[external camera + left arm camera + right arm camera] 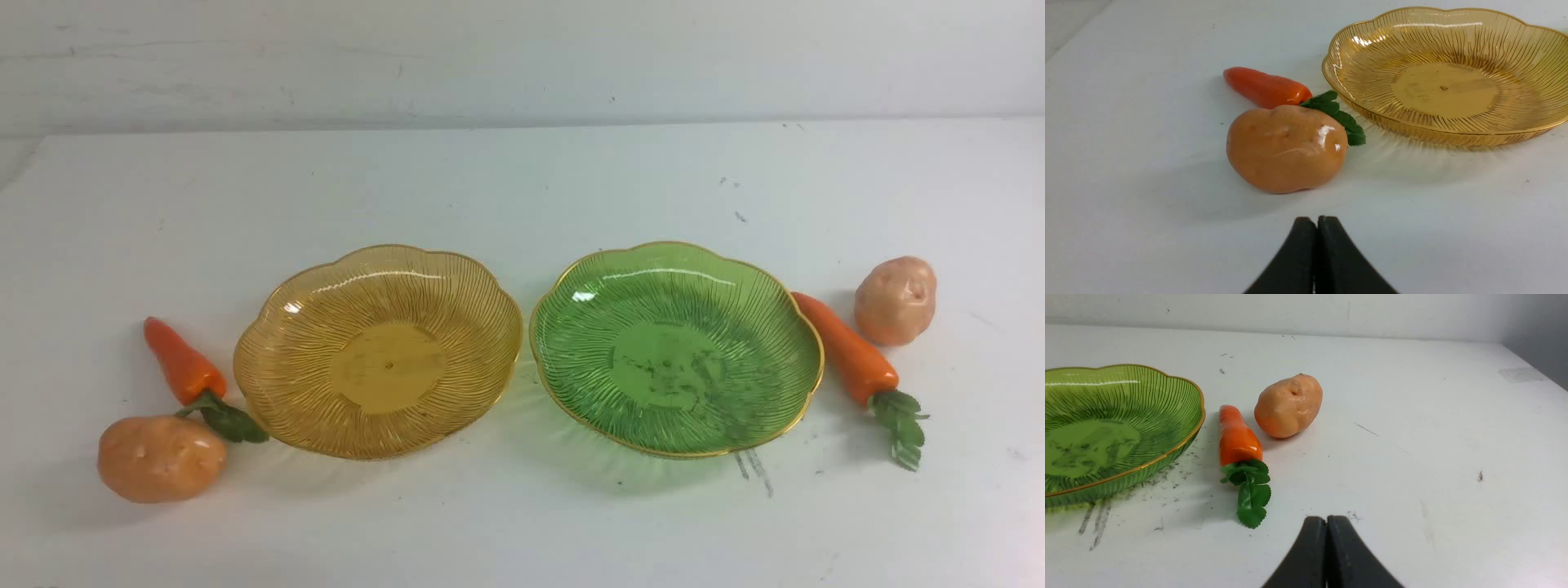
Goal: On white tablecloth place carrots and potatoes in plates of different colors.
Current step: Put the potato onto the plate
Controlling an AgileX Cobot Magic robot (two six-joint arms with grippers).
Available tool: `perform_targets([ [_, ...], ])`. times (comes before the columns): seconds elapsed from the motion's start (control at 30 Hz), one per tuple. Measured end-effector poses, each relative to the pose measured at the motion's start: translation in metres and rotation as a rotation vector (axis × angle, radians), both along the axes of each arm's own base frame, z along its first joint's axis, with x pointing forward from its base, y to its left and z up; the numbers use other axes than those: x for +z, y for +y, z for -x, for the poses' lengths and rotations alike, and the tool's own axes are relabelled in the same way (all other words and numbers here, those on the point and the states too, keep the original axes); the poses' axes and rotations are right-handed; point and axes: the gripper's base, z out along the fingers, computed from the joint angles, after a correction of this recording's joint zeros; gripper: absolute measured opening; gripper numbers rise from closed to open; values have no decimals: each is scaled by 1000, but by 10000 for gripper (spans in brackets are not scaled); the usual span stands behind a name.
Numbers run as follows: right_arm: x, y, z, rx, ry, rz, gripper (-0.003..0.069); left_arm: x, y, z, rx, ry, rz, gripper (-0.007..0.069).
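Left hand: your left hand (pixel 1318 218), two slim black fingers, is closed with its tips together, holding nothing.
Nearest the left hand: a tan-orange, oval, dimpled toy potato (pixel 1287 149) lies on the counter, apart from the fingers.
Left carrot: just beyond that potato is a glossy, tapered orange toy carrot (pixel 184 359) with a dark green leafy top, its leaves between the potato and the yellow plate.
Right hand: your right hand (pixel 1327 517), also black, is closed and empty.
Right carrot: a second tapered orange toy carrot (pixel 1238 441) with green leaves lies just beside the green plate, on its right.
Right potato: a rounder-looking tan toy potato (pixel 1289 405) sits to the right of that carrot, near it.
Plates: in the middle are a translucent amber-yellow scalloped dish (pixel 389 367) on the left and a matching green one (pixel 667 366) on the right, both gold-rimmed and empty.
Counter: all of it rests on a plain white surface (pixel 522 523) with small dark scuffs.
Done: you have no vegetable in a plate.
Left to do: all four need placing, probably carrots in one colour and potatoes in the other; which goes where, you cannot tell from here.
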Motion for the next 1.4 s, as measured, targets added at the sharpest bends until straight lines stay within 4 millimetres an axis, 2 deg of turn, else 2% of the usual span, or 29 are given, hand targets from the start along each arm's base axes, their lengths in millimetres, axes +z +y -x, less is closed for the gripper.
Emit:
perform_targets([
  [0.6,0,0,0,0,0,0,-15,0,0,0,0,0,0,-10],
  [1.07,0,0,0,0,0,0,-15,1,4,0,1,-5,-127,-10],
  [1.23,0,0,0,0,0,0,-15,9,1,-2,15,-97,21,-10],
  [1.37,0,0,0,0,0,0,-15,17,-1,-4,31,-192,186,-10],
  [1.4,0,0,0,1,-6,-4,-15,23,-1,-4,40,-255,271,-10],
])
